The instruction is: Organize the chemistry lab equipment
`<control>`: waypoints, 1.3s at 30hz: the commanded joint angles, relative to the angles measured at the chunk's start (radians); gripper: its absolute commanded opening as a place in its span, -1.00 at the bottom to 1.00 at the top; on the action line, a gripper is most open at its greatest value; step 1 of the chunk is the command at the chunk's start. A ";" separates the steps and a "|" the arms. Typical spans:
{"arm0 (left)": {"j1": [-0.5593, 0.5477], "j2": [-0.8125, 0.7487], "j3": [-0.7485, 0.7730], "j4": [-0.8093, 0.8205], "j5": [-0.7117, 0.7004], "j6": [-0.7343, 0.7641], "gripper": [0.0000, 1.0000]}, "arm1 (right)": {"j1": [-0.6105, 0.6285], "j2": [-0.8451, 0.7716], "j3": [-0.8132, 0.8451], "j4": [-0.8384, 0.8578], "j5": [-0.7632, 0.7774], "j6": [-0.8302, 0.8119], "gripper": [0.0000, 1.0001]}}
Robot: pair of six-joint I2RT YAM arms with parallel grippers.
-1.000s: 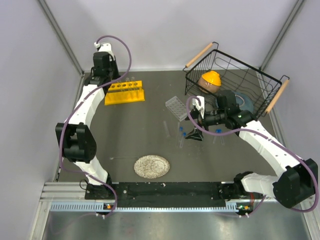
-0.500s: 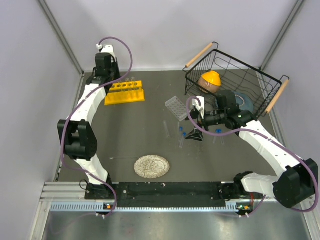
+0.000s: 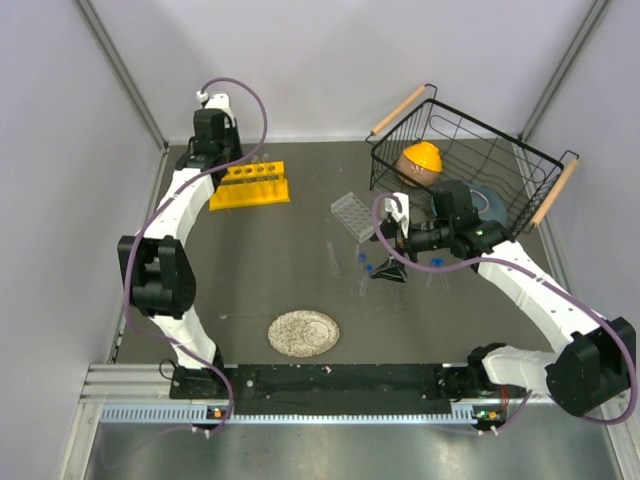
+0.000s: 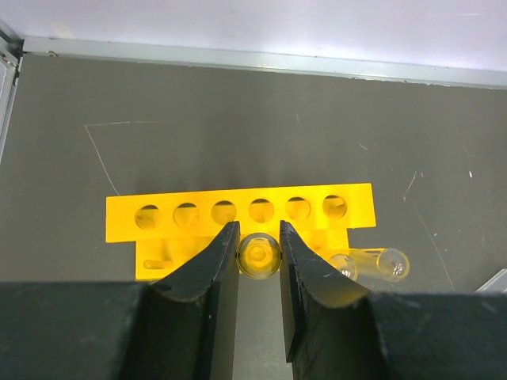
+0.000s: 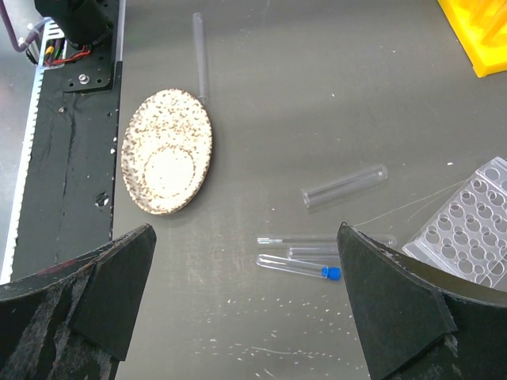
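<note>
My left gripper [image 4: 260,237] is shut on a clear glass test tube [image 4: 260,255], seen end-on, just in front of the yellow six-hole rack [image 4: 238,212]. Two other tubes stand in the rack's right end. In the top view the left gripper [image 3: 222,160] is at the rack's [image 3: 250,185] left end. My right gripper [image 5: 245,233] is wide open and empty above a blue-capped vial [image 5: 297,267] and loose clear tubes [image 5: 344,185]. The clear grid rack [image 5: 467,222] lies to the right of them. In the top view the right gripper [image 3: 388,262] hovers near the grid rack [image 3: 352,215].
A round speckled plate [image 3: 303,333] lies near the front centre. A black wire basket [image 3: 470,150] with wooden handles stands at the back right, holding a brown bowl with an orange bowl on it. A lone tube [image 5: 200,54] lies beyond the plate [image 5: 166,150].
My left arm has come down slightly by the yellow rack. The right arm and the loose tubes have not moved.
</note>
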 commanded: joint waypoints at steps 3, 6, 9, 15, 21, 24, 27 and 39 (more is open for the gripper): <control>0.001 0.015 -0.044 0.072 0.018 0.013 -0.91 | -0.009 -0.003 0.001 0.005 -0.033 -0.032 0.98; 0.001 0.026 -0.047 0.070 0.033 0.012 -0.82 | -0.008 -0.003 0.001 0.004 -0.031 -0.034 0.98; 0.001 0.036 -0.052 0.072 0.044 0.006 -0.70 | -0.009 0.000 0.001 0.001 -0.028 -0.037 0.98; -0.002 0.030 -0.064 0.070 0.033 0.006 -0.42 | -0.009 0.009 0.002 -0.007 -0.024 -0.044 0.98; -0.003 0.009 -0.075 0.070 0.021 0.006 -0.18 | -0.009 0.013 0.004 -0.013 -0.016 -0.054 0.97; -0.003 -0.011 -0.078 0.064 0.016 0.004 -0.03 | -0.007 0.015 0.004 -0.015 -0.013 -0.058 0.98; -0.003 -0.048 -0.090 0.064 -0.007 -0.001 0.11 | -0.007 0.015 0.004 -0.019 -0.011 -0.064 0.98; -0.002 -0.289 -0.188 0.078 -0.110 -0.033 0.52 | -0.011 0.006 -0.005 -0.034 -0.010 -0.103 0.97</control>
